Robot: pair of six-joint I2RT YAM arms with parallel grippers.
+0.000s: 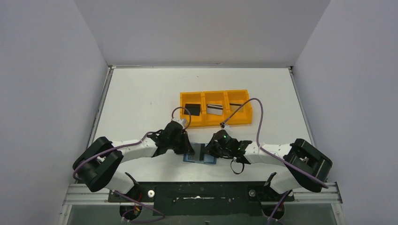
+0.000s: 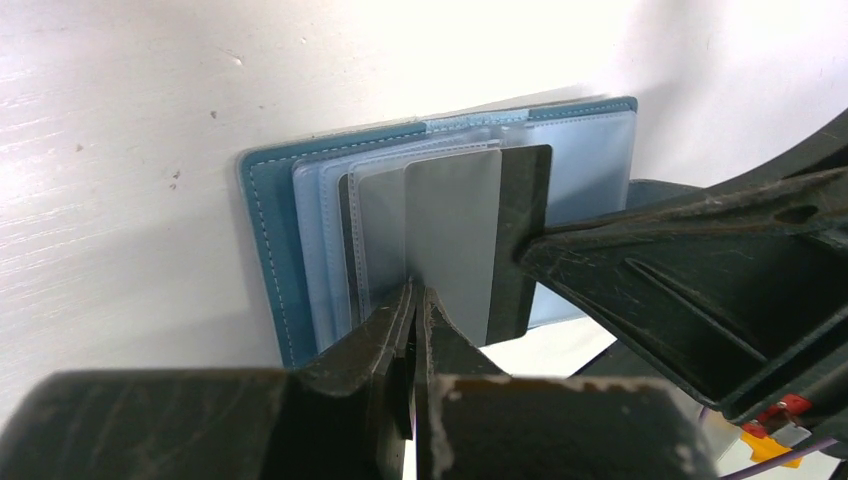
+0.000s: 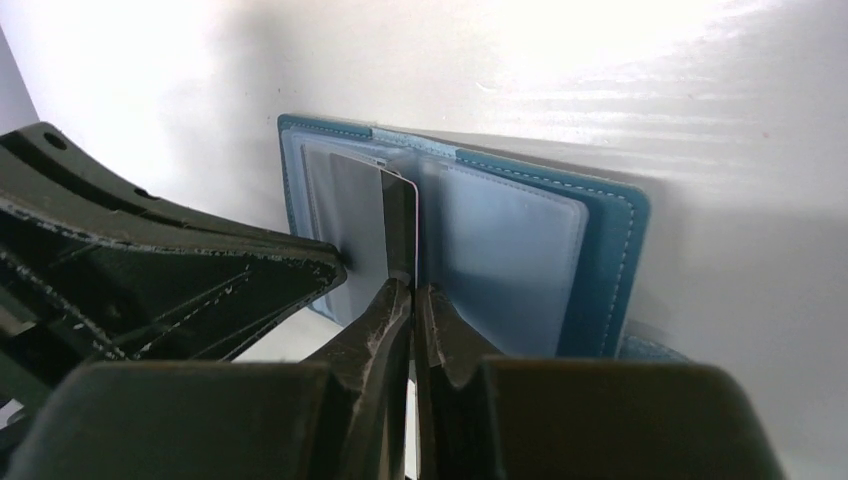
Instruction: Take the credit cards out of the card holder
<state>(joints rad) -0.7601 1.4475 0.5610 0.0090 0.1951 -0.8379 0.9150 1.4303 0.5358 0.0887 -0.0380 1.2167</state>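
Note:
The teal-blue card holder (image 1: pixel 192 159) lies open on the table near the front edge, between my two grippers. It also shows in the left wrist view (image 2: pixel 268 250) and the right wrist view (image 3: pixel 610 260). A silver-grey credit card (image 2: pixel 452 235) with a dark stripe sticks partway out of a clear pocket; it also shows in the right wrist view (image 3: pixel 365 220). My right gripper (image 3: pixel 413 292) is shut on the card's striped edge. My left gripper (image 2: pixel 418 292) is shut on the clear pocket beside the card. In the top view the left gripper (image 1: pixel 187 149) and right gripper (image 1: pixel 210 151) almost meet over the holder.
An orange three-compartment tray (image 1: pixel 206 123) stands just behind the grippers. It holds a black card (image 1: pixel 191 110), a silver card (image 1: pixel 215 110) and a light card with a dark stripe (image 1: pixel 237 106), one per compartment. The right arm's purple cable arcs over the tray's right end.

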